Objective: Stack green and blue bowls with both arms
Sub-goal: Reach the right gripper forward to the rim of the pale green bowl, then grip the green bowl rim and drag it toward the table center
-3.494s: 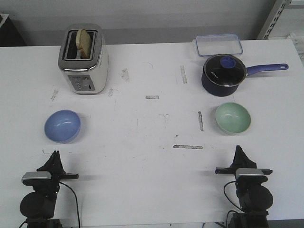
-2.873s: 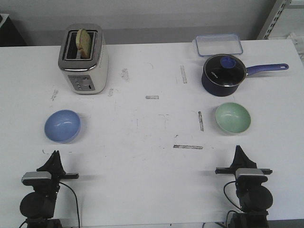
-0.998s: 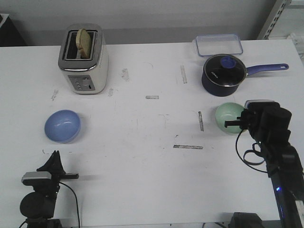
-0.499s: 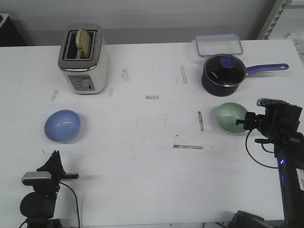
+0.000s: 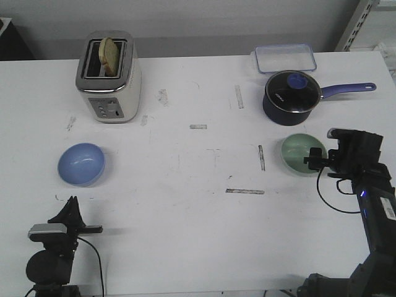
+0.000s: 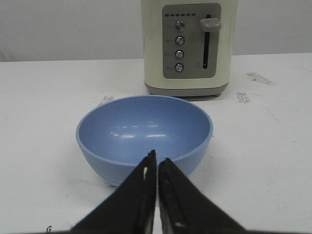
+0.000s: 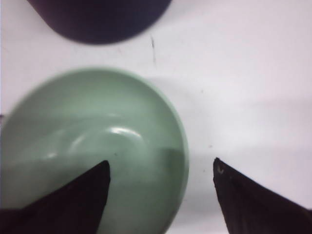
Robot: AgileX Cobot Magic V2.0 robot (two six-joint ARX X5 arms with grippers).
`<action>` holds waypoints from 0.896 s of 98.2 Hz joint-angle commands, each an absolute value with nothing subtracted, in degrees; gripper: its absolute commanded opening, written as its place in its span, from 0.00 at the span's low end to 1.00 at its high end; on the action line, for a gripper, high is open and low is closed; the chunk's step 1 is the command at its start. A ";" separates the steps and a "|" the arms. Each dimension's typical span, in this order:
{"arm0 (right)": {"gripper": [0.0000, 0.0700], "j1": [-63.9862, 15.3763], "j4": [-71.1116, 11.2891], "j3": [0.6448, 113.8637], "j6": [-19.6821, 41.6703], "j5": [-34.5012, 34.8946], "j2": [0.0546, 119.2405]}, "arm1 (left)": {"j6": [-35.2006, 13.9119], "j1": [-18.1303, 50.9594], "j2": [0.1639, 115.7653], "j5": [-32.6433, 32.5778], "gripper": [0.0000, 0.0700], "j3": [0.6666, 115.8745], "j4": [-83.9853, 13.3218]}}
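The pale green bowl (image 5: 299,154) stands upright on the right side of the table. My right gripper (image 5: 314,158) hovers over its right rim. In the right wrist view that gripper (image 7: 161,165) is open: one finger is above the inside of the green bowl (image 7: 92,141), the other outside its rim. The blue bowl (image 5: 81,164) stands upright on the left side. My left gripper (image 5: 72,202) rests near the front edge, a short way in front of the bowl. It is shut and empty (image 6: 157,158), pointing at the blue bowl (image 6: 144,129).
A cream toaster (image 5: 109,77) with a slice of bread stands at the back left, behind the blue bowl. A dark blue lidded saucepan (image 5: 291,94) sits just beyond the green bowl, its handle pointing right. A clear container (image 5: 284,58) is behind it.
My right arm has left its rest place at the front edge and come over the green bowl, lately shifting slightly left over its rim. Left arm and both bowls have not moved.
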State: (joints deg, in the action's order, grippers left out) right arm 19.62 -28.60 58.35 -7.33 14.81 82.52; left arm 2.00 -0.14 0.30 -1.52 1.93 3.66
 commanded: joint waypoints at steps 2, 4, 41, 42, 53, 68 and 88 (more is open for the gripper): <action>0.65 19.90 -27.46 59.46 -7.99 14.79 84.95 | 1.87 -0.21 0.19 -1.45 0.00 0.73 4.29; 0.65 19.90 -27.29 59.46 -7.99 14.79 85.38 | 1.87 -0.21 0.19 -1.45 0.00 0.73 4.29; 0.00 19.90 -26.57 59.44 -8.01 14.76 87.18 | 1.87 -0.21 0.19 -1.45 0.00 0.73 4.25; 0.00 19.90 -26.55 59.44 -8.01 14.76 87.18 | 1.87 -0.21 0.19 -1.45 0.00 0.73 4.25; 0.00 19.90 -26.02 59.46 -7.92 14.76 87.13 | 1.89 -0.21 0.19 -1.45 0.00 0.73 4.25; 0.00 19.88 -25.85 60.31 -7.27 15.09 86.02 | 1.89 -0.21 0.19 -1.45 0.00 0.73 4.25; 0.00 17.28 -26.28 63.83 -3.46 21.04 81.52 | 1.87 -0.21 0.19 -1.45 0.00 0.73 4.25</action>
